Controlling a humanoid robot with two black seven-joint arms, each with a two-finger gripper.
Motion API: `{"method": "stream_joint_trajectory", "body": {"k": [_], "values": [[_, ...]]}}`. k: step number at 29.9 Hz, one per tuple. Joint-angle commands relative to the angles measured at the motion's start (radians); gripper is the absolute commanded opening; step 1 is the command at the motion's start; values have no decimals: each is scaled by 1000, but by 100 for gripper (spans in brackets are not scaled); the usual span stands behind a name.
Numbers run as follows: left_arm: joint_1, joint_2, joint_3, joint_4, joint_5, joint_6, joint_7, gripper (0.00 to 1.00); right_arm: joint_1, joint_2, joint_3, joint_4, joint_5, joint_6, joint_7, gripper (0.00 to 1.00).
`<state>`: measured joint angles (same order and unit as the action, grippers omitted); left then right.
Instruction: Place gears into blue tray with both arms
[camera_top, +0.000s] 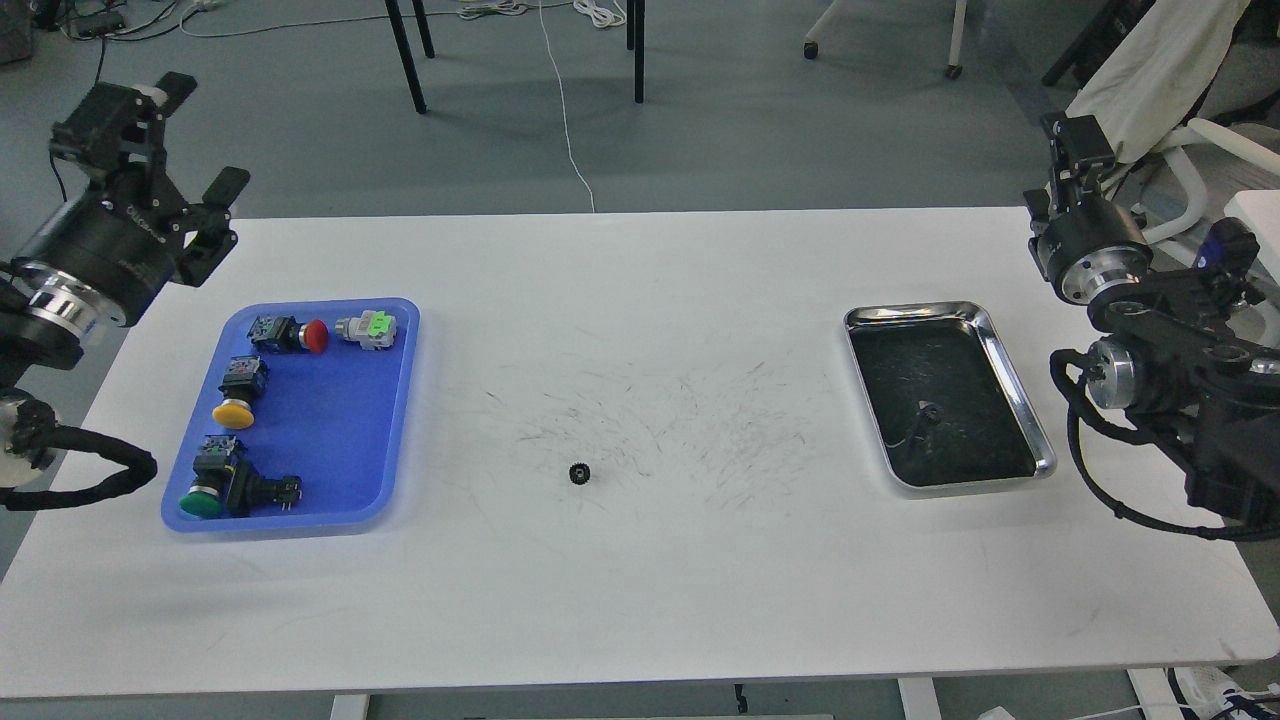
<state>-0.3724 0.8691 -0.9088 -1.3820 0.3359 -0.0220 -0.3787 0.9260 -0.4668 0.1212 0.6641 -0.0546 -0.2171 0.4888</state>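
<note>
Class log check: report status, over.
Left gripper open, empty. Right gripper empty, unclear whether open. Gear on table, outside blue tray. Path clear.

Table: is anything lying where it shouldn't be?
Yes. One little black gear sits alone on the bare white table, between the blue tray and the steel tray, in neither of them.

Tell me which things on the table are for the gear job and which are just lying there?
For the job:
- gear on the bare table
- blue tray
- left gripper, open
- right gripper

Just lying about:
- push-buttons in the blue tray, such as the red one and yellow one
- steel tray
</note>
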Motion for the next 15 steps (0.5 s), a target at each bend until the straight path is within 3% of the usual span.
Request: {"method": "stream_joint_trajectory", "body": {"k": [1, 3, 8, 15], "values": [[47, -10, -68, 58, 2, -29, 12, 98, -13, 5, 2, -6, -1, 1, 0, 94], [61, 2, -52, 11, 20, -79, 17, 98, -13, 13, 2, 3, -1, -1, 0, 94], [38, 28, -5, 119, 80, -243, 38, 98, -15, 20, 2, -8, -2, 1, 0, 94], [-72, 34, -10, 247, 46, -309, 66, 98, -15, 22, 14, -8, -2, 1, 0, 94]]}}
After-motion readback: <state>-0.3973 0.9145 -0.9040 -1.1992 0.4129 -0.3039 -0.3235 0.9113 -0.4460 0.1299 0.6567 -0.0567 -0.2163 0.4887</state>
